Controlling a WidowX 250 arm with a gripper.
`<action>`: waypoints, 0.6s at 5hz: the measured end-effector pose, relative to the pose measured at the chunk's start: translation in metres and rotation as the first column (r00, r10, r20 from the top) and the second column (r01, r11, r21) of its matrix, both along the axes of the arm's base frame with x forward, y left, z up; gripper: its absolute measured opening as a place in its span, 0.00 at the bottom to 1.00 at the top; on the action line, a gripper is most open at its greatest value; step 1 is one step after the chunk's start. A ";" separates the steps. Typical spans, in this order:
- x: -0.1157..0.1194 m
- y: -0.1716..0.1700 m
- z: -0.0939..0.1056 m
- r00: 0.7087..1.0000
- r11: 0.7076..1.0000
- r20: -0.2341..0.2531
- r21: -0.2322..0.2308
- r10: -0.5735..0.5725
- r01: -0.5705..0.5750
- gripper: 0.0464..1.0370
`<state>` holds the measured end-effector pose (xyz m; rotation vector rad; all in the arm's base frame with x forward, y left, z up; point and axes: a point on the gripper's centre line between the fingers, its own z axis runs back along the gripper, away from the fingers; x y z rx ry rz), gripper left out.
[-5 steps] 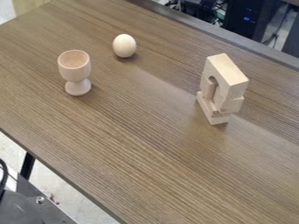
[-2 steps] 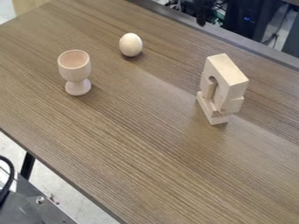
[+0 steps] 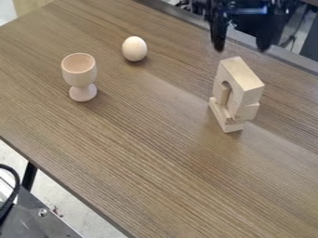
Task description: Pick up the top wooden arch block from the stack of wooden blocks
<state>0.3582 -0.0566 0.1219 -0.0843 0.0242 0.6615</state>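
While the claw [image 3: 241, 48] hangs past the far edge of the surface [image 3: 149, 153], its two fingers are wide apart, so it is open, and I see nothing in its grip. The block tower [image 3: 246, 88] is the thing nearest to the claw. It stands upright on the surface, a bit closer to the camera than the claw, and the two look apart. Its pale wooden blocks are all stacked up, with a round-topped hole in the side and a flat piece at the bottom. So the tower is built, but the claw has not picked it up, or any block from it. The white egg [image 3: 134, 49] is farther off, on the view's left side of the claw, and it sits right on the surface. Farthest from the claw is the wooden goblet [image 3: 79, 74], standing up with its round mouth on top, near the egg but not touching it. I think the claw's work is only at its start, and all the grabbing and moving seems left to do.
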 end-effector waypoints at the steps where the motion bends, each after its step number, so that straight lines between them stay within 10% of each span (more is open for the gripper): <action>1: -0.007 -0.011 -0.006 0.999 0.999 -0.020 0.037 -0.025 0.026 0.96; 3: -0.012 -0.009 -0.012 0.999 0.999 -0.043 0.052 -0.004 0.007 0.96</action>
